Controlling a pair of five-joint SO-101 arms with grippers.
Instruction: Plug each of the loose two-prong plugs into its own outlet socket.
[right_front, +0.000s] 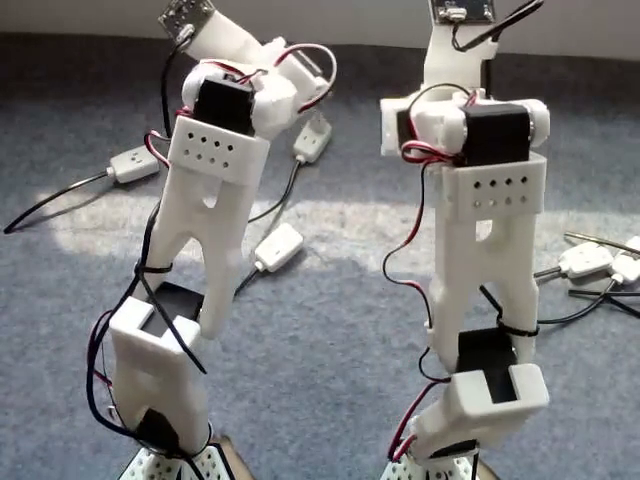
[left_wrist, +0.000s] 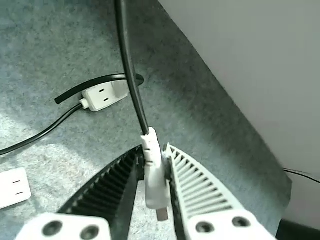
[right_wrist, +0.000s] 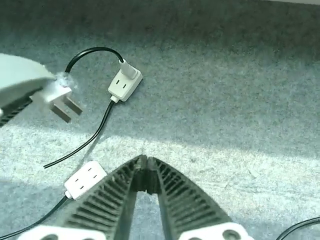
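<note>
Left wrist view: the left claw (left_wrist: 154, 150) clamps the flat sides of a small white plug (left_wrist: 156, 185), held off the carpet (left_wrist: 50, 40); it looks light and hard, though its black cord (left_wrist: 131, 75) may tug. Right wrist view gives its prongs (right_wrist: 67, 107) side-on near an outlet (right_wrist: 122, 86), the right claw (right_wrist: 146, 162) closed empty.

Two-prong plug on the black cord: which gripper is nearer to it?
Left. The left gripper has its jaws shut on the plug. The right gripper hangs shut above the carpet, apart from the plug.
</note>
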